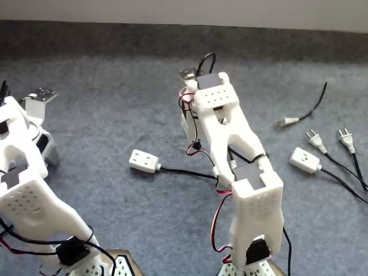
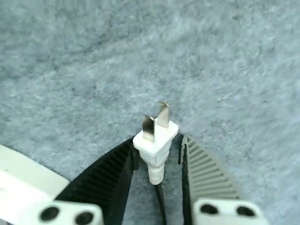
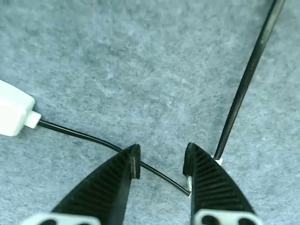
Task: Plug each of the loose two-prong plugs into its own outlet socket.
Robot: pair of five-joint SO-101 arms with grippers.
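Two ribbed black fingers of the left gripper (image 2: 157,149) are open around the white body of a two-prong plug (image 2: 154,145). Its long axis lies along the fingers, the metal prongs point straight away from the gripper over the grey carpet (image 1: 115,115), and its black cord runs back between the fingers.

The right gripper (image 3: 161,161) has its fingers spread apart just above the carpet. A thin black cable (image 3: 84,136) passes through the gap and leads to a white socket (image 3: 14,115).

In the high view that socket (image 1: 144,161) lies left of centre, lengthwise across the frame, its cable leaving the right end toward the middle arm. At the right lies a second socket (image 1: 305,160). Just above it rest two loose plugs (image 1: 312,138) (image 1: 345,137), prongs toward the upper left. Farther up, a third loose plug (image 1: 286,121) points left.
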